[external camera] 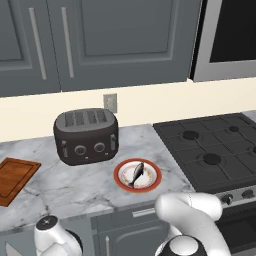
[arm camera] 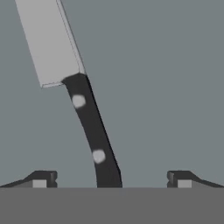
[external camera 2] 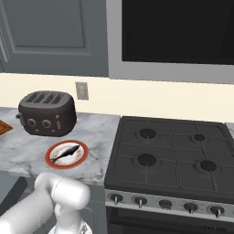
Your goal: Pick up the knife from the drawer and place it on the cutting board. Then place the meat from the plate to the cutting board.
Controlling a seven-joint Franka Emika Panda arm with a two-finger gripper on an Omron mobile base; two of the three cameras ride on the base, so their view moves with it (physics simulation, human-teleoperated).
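In the hand view the knife (arm camera: 89, 127) lies on the grey floor of the drawer (arm camera: 166, 87), its black handle pointing toward me and its broad silver blade (arm camera: 48, 39) running away. My gripper (arm camera: 111, 178) hangs open just above it, one fingertip on each side of the handle's end, apart from it. On the marble counter the plate (external camera: 118, 176) (external camera 2: 49, 157) carries the meat (external camera: 136, 174) (external camera 2: 68, 152), a small dark fish. The cutting board (external camera: 15, 180) (external camera 2: 3, 127) lies at the counter's left end.
A dark toaster (external camera: 86, 136) (external camera 2: 47, 113) stands behind the plate, between it and the board. A black gas stove (external camera: 215, 150) (external camera 2: 169, 157) takes up the right side, with grey wall cabinets (external camera: 100, 40) overhead. Bare counter runs between the board and the plate.
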